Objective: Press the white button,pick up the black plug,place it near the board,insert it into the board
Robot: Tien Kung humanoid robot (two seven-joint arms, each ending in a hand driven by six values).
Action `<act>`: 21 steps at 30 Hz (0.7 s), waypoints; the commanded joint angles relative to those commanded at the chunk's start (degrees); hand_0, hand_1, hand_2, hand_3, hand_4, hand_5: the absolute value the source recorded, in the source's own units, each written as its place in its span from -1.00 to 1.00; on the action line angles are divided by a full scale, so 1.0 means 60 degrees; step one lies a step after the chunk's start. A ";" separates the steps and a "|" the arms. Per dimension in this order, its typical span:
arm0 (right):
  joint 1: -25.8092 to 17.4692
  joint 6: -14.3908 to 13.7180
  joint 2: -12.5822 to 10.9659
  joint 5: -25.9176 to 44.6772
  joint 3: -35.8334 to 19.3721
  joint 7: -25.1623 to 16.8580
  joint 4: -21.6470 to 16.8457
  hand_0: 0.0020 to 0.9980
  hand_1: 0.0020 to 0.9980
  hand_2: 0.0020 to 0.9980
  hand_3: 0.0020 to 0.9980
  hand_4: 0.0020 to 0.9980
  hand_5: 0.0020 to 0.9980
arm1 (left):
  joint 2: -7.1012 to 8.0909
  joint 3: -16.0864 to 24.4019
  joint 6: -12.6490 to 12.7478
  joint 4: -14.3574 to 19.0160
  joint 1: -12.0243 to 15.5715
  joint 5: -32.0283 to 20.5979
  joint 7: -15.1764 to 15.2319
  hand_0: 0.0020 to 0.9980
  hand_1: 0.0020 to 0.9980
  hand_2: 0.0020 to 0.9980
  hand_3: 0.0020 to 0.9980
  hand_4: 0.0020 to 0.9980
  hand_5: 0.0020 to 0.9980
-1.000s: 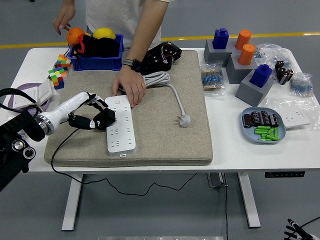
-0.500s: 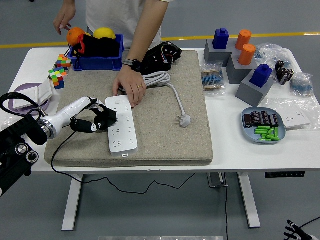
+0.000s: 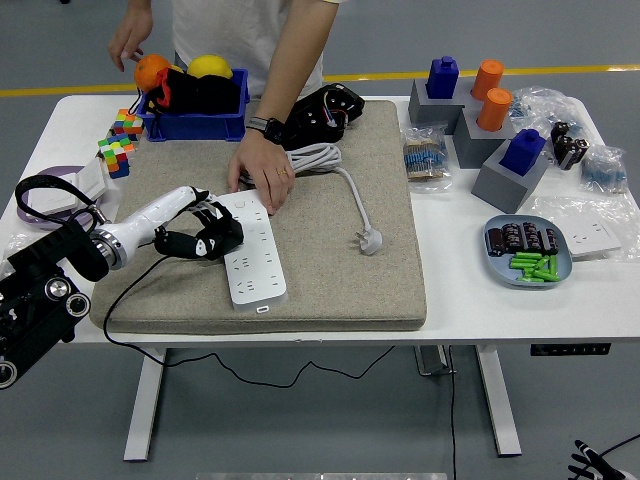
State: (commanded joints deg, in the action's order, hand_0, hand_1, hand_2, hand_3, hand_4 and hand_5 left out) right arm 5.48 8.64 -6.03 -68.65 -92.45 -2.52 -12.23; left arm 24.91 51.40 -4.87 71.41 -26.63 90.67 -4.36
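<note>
While a person's hand [image 3: 262,172] steadies the board [image 3: 251,250], left hand [image 3: 205,233] clamped around the black plug [image 3: 218,238]

White power strip [image 3: 254,255] lies slanted on the mat, black plug [image 3: 218,240] touching its left edge

Only 1 view: a camera high on the robot's side of the table [image 3: 520,300], facing forward and down (near edge low in frame). It stands far enough back to take in the whole tabletop, the floor beyond, and the legs beneath.
</note>
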 joint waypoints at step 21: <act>0.0024 0.0006 0.0000 0.0040 0.0005 -0.0010 0.0000 0.71 0.39 0.36 0.32 0.51 0.17 | -0.0235 -0.0513 0.0043 -0.0298 -0.0436 -0.0071 0.0124 0.51 0.27 0.06 0.25 0.28 -1.00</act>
State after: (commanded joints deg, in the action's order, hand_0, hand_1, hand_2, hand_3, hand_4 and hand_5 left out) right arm 5.62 8.67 -6.03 -68.41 -92.42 -2.58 -12.23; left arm 23.50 48.33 -4.61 69.63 -29.24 90.24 -3.61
